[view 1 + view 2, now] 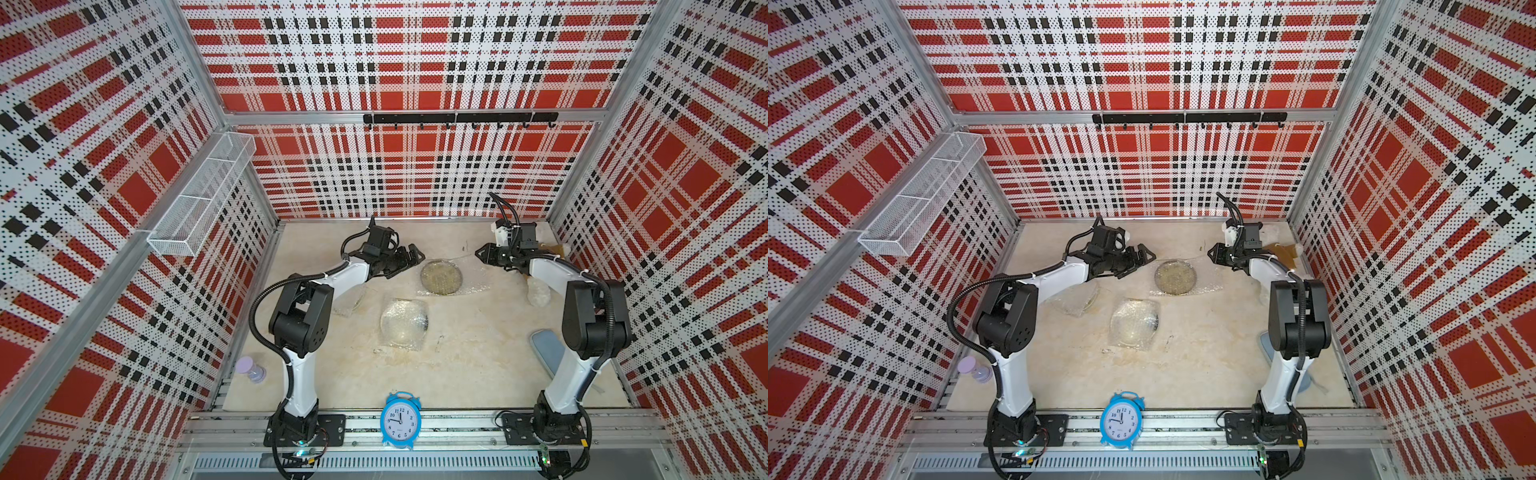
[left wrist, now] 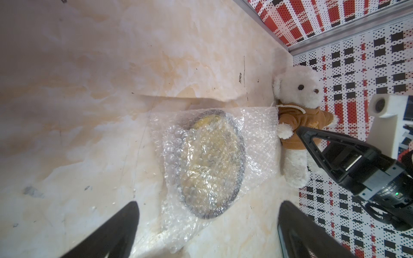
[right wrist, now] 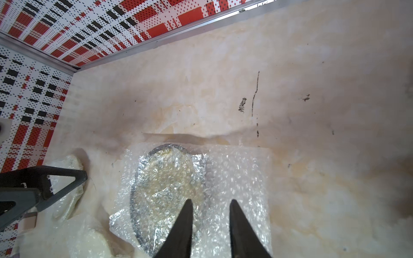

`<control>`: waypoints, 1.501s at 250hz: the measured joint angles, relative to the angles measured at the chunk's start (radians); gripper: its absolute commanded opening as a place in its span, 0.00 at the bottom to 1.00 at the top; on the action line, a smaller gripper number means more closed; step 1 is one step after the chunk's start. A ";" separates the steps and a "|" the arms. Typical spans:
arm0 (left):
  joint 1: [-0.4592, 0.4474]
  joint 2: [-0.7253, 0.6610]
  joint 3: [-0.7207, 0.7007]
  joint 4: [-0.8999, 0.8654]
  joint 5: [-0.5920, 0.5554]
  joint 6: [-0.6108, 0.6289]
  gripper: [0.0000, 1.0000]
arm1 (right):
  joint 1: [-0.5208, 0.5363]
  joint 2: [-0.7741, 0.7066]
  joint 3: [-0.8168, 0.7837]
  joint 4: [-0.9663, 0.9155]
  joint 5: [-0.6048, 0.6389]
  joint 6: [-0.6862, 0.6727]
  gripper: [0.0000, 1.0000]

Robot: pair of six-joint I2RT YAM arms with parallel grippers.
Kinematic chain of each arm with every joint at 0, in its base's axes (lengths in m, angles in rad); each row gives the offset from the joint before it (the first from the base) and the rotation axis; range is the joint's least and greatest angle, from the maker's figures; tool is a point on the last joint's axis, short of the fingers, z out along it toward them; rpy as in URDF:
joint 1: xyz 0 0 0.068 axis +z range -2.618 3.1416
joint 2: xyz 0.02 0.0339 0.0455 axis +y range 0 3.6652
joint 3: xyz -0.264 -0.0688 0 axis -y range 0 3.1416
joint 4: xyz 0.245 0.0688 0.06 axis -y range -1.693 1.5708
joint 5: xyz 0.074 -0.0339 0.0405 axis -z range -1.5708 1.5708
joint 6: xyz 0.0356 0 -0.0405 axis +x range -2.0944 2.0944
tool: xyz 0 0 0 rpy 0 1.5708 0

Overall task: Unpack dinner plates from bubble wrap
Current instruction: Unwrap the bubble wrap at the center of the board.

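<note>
Over on the left, a first wrapped plate (image 1: 1084, 300) is lying half hidden under the left arm. The left tool (image 1: 409, 261) is hovering just beside the yellow plate (image 1: 441, 276), jaws spread wide and holding nothing. Nearer the middle of the worktop (image 1: 478, 357), a second wrapped plate (image 1: 404, 322) is sitting inside its own sheet. The yellow plate is resting toward the back on a bubble wrap sheet (image 1: 473, 284). The sheet's right flap is lying flat, while another layer is covering the plate's face. The right tool (image 1: 480, 254) is hanging over that flap, jaws a little apart, gripping nothing that I can make out.

To my eye they are working on freeing the yellow plate. Doing it well probably means pinching only the loose top layer near its edge and peeling it low and sideways. The other tool should be pinning the flat flap so the plate is not dragged along.

I am counting three plates, three sheets of wrap, two tools, one blue alarm clock (image 1: 401, 419) and one teddy bear (image 2: 297, 116).
</note>
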 measured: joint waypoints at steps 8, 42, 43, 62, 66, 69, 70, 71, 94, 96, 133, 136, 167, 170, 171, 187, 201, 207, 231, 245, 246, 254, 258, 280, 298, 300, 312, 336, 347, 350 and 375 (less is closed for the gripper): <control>0.000 0.000 0.000 0.000 0.000 0.000 0.99 | -0.003 0.003 0.008 -0.009 0.004 -0.002 0.40; 0.000 0.000 0.000 0.000 0.000 0.000 1.00 | -0.015 0.034 0.064 -0.035 0.019 -0.010 0.40; 0.000 0.000 0.000 0.000 0.000 0.000 0.99 | -0.015 0.034 0.064 -0.035 0.019 -0.010 0.40; 0.000 0.000 0.000 0.000 -0.001 0.000 1.00 | -0.019 0.064 0.103 -0.049 0.024 -0.017 0.40; 0.000 0.000 0.000 0.000 -0.001 0.000 0.99 | -0.020 0.070 0.109 -0.050 0.024 -0.018 0.40; 0.000 0.000 0.000 0.000 -0.001 0.000 0.99 | -0.020 0.074 0.114 -0.052 0.025 -0.020 0.40; 0.000 0.000 0.000 0.000 -0.001 0.000 0.99 | -0.020 0.076 0.115 -0.052 0.026 -0.021 0.40; 0.000 0.000 0.000 0.000 -0.001 0.000 0.99 | -0.020 0.077 0.116 -0.053 0.026 -0.021 0.40; 0.000 0.000 0.000 0.000 -0.001 0.000 0.99 | -0.021 0.106 0.136 -0.064 0.028 -0.028 0.39; 0.000 0.000 0.000 0.000 -0.001 0.000 0.99 | -0.021 0.108 0.137 -0.065 0.028 -0.028 0.39; 0.000 0.000 0.000 -0.002 -0.002 0.000 1.00 | -0.021 0.145 0.140 -0.086 0.026 -0.032 0.39; 0.000 0.000 0.000 -0.002 -0.002 0.000 0.99 | -0.021 0.146 0.140 -0.089 0.026 -0.032 0.39; 0.000 0.000 0.000 -0.005 -0.003 0.000 0.99 | -0.018 0.153 0.140 -0.100 0.026 -0.032 0.39; 0.000 0.000 0.000 -0.005 -0.003 0.000 0.99 | -0.018 0.153 0.140 -0.100 0.026 -0.032 0.39; 0.000 0.000 0.000 -0.005 -0.003 0.000 0.99 | -0.018 0.153 0.140 -0.100 0.026 -0.032 0.39; 0.000 0.000 0.000 -0.007 -0.003 0.000 0.99 | -0.016 0.153 0.140 -0.099 0.026 -0.032 0.38; 0.000 0.000 0.000 -0.007 -0.003 0.000 0.99 | -0.015 0.153 0.140 -0.100 0.025 -0.032 0.37; 0.000 0.000 0.000 -0.007 -0.003 0.000 1.00 | -0.015 0.153 0.140 -0.100 0.025 -0.032 0.37; 0.000 0.000 0.000 -0.007 -0.003 0.000 0.99 | -0.011 0.153 0.140 -0.099 0.025 -0.032 0.38; 0.000 0.000 0.000 -0.007 -0.003 0.000 0.99 | -0.007 0.156 0.141 -0.100 0.025 -0.032 0.38; 0.000 0.000 0.000 -0.007 -0.003 0.000 0.99 | -0.007 0.156 0.141 -0.100 0.025 -0.032 0.38; 0.000 0.000 0.000 -0.007 -0.003 0.000 0.99 | -0.006 0.159 0.143 -0.099 0.025 -0.032 0.38; 0.000 0.000 0.000 -0.007 -0.003 0.000 0.99 | -0.005 0.161 0.145 -0.100 0.025 -0.032 0.38; 0.000 0.000 0.000 -0.008 -0.005 0.000 0.99 | -0.003 0.174 0.154 -0.099 0.023 -0.032 0.37; 0.000 0.000 0.000 -0.007 -0.008 0.000 1.00 | 0.001 0.182 0.155 -0.098 0.022 -0.032 0.37; 0.000 0.000 0.000 -0.007 -0.008 0.000 1.00 | 0.001 0.183 0.155 -0.098 0.022 -0.032 0.37; 0.000 0.000 0.000 -0.008 -0.008 0.000 0.99 | 0.002 0.188 0.156 -0.099 0.022 -0.032 0.37; 0.000 0.000 0.000 -0.008 -0.008 0.000 0.99 | 0.005 0.193 0.159 -0.100 0.023 -0.032 0.37; 0.000 0.000 0.000 -0.008 -0.008 0.000 0.99 | 0.005 0.195 0.161 -0.101 0.023 -0.032 0.37; 0.000 0.000 0.000 -0.008 -0.008 0.000 0.99 | 0.005 0.195 0.161 -0.101 0.023 -0.032 0.37; 0.000 0.000 0.000 -0.008 -0.009 0.000 0.99 | 0.005 0.195 0.166 -0.100 0.022 -0.031 0.35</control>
